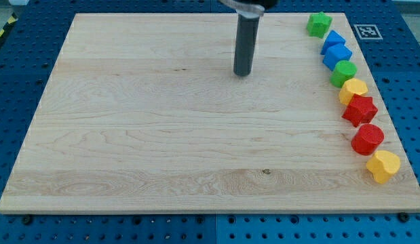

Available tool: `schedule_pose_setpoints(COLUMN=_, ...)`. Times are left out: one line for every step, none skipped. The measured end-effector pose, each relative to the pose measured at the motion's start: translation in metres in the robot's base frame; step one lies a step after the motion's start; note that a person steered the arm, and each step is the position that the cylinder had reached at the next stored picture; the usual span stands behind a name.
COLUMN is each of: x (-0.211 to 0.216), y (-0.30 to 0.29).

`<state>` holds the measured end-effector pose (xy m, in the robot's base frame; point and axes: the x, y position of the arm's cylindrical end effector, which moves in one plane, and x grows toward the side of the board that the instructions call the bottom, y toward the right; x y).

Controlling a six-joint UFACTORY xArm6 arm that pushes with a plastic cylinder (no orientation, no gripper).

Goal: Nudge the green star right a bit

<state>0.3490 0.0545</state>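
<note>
The green star (319, 24) lies near the board's top right corner. My tip (243, 72) rests on the board well to the star's left and a little below it, apart from every block. Below the star, a column of blocks runs down the right edge: a blue block (334, 39), a second blue block (337, 55), a green round block (345, 72), a yellow block (353, 89), a red star (359, 110), a red round block (367, 139) and a yellow block (383, 166).
The wooden board (162, 135) lies on a blue perforated table. A black and white marker tag (366, 31) sits just off the board's top right corner.
</note>
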Motion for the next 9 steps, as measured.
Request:
schedule_pose_setpoints(x=-0.06, y=0.0)
schedule_pose_setpoints(x=-0.111, y=0.005)
schedule_pose_setpoints(x=-0.115, y=0.005)
schedule_pose_setpoints(x=-0.115, y=0.02)
schedule_pose_setpoints(x=-0.116, y=0.071)
schedule_pose_setpoints(x=-0.116, y=0.091)
schedule_pose_setpoints(x=-0.116, y=0.109)
schedule_pose_setpoints(x=-0.116, y=0.112)
schedule_pose_setpoints(x=-0.116, y=0.117)
